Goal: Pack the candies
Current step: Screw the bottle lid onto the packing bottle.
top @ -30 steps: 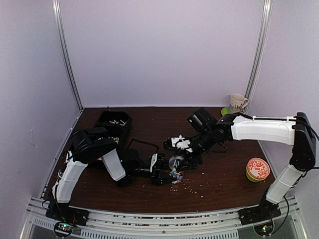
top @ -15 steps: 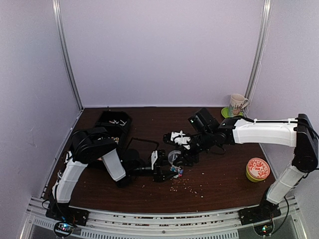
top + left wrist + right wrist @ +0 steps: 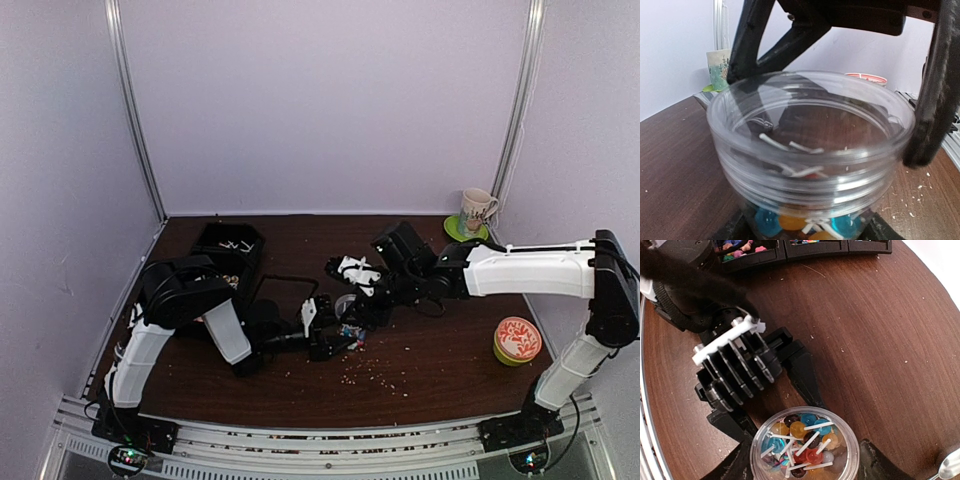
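The candies (image 3: 805,440) are small round sweets on white sticks, blue, orange, red and brown. They lie in an upright clear jar (image 3: 810,150) with a clear lid on. My left gripper (image 3: 807,232) is shut on the jar's base, its dark fingers (image 3: 732,231) at both lower corners. My right gripper (image 3: 807,462) reaches in from above, its fingers (image 3: 935,100) pressed against opposite sides of the rim. In the top view the jar (image 3: 347,328) stands mid-table between the left gripper (image 3: 330,342) and the right gripper (image 3: 362,305).
A black compartment tray (image 3: 228,245) sits at the back left, its coloured sweets (image 3: 740,247) showing at the top of the right wrist view. A mug (image 3: 476,208) stands on a green saucer at the back right. A round tin (image 3: 517,340) is at the right. Pale crumbs (image 3: 380,375) lie nearby.
My right gripper has moved back over the jar and narrowed onto its rim. The left gripper and the jar have shifted slightly away from the front edge.
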### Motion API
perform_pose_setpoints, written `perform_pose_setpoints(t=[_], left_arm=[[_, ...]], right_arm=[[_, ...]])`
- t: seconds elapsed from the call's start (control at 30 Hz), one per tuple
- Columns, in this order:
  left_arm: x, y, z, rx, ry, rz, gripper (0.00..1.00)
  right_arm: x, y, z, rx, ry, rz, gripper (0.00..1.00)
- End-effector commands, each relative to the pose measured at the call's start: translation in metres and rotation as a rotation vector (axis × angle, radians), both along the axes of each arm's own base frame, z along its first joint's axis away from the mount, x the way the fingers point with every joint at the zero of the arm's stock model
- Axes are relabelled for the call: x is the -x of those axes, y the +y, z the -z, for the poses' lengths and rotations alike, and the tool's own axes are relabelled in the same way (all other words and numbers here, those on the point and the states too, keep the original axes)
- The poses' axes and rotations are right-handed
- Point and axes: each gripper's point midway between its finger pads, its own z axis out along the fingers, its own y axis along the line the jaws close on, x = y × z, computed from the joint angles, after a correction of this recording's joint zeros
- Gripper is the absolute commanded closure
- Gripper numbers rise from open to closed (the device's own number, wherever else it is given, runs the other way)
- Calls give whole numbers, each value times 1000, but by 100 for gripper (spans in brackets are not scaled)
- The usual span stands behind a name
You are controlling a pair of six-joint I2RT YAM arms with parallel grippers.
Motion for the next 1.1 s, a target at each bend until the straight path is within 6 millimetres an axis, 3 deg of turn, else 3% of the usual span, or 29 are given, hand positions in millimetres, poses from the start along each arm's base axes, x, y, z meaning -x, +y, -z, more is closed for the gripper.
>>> perform_pose_setpoints(t=[0.0,0.17,0.43,0.73,1.07], left_arm=[[-14,14,39,-130,87,-115,51],[-13,15,40,-133,82,-112,51],[12,9,35,-99,68,34,51],[49,7,28,-52,36,253,50],[60,6,26,-38,42,324,50]], right_arm=[[-11,-5,2,-10,-7,145,35],[-9,-6,-4,-21,2,153,30],[3,-11,-28,1,-72,-20,0],[40,-22,-29,38,-93,-390,0],[48,-11,-24,13,-72,-530,1]])
